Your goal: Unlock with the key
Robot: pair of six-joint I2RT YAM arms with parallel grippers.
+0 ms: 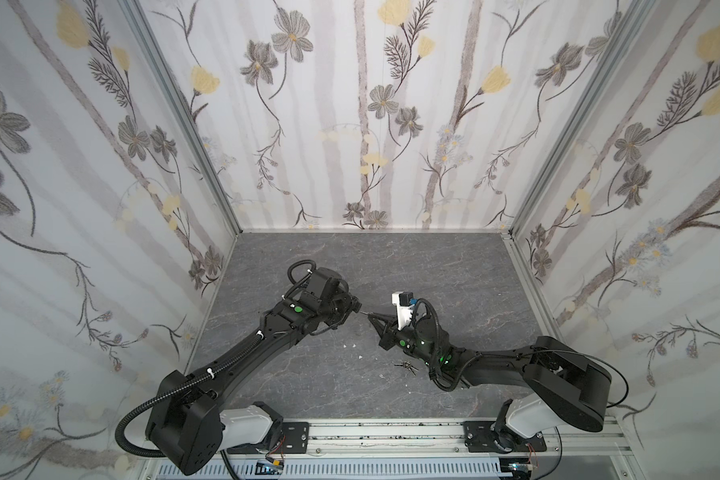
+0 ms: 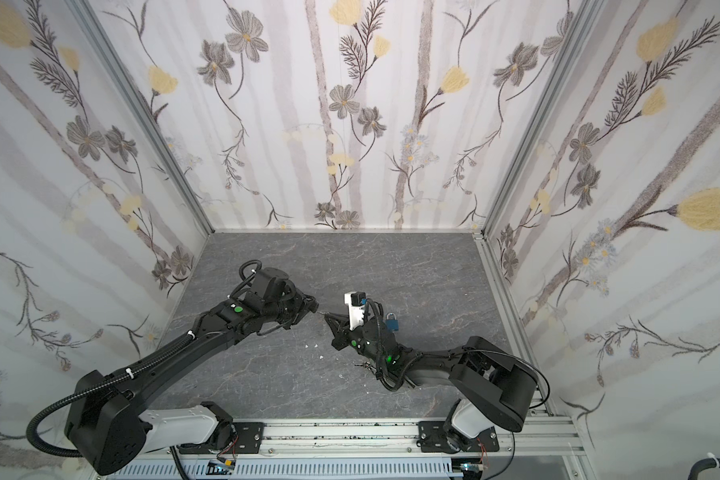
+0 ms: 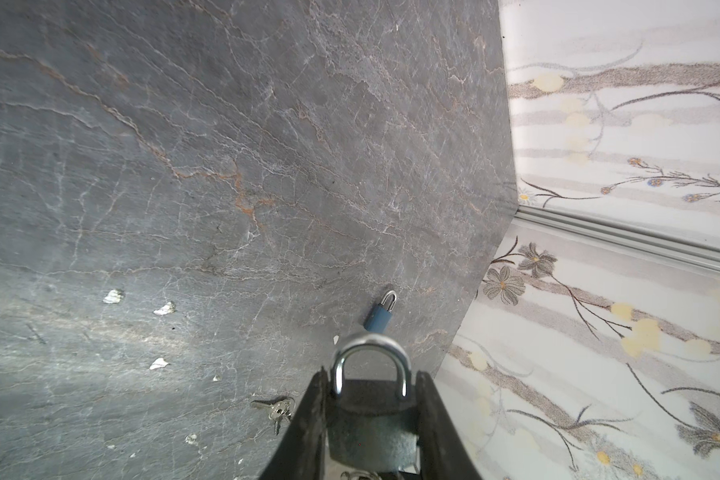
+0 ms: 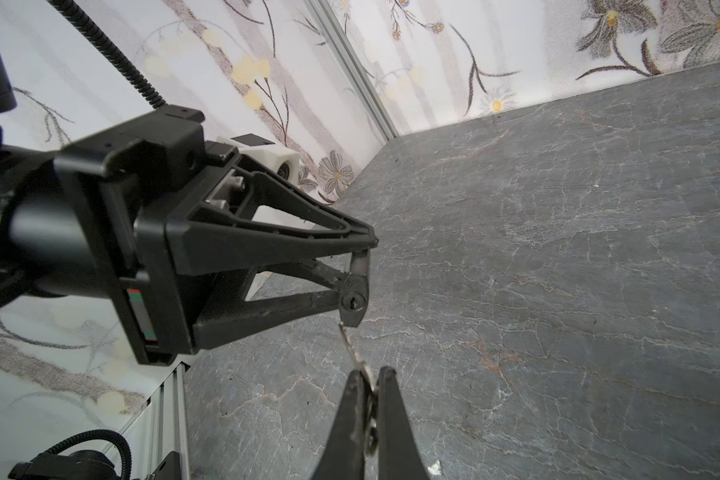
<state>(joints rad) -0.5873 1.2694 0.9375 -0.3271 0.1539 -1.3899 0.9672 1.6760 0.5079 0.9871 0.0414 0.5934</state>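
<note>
Keyhole point(image 4: 353, 300) on padlock point(image 3: 373, 424) shows in right wrist view alone.

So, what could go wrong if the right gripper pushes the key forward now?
1. The key tip sits at the edge of the padlock, off its keyhole; a push now may scrape the body instead of entering.
2. The right gripper pinches the key near its head, so the key may swivel.
3. The left gripper clamps the padlock by its sides; a hard push could slide it back.
</note>
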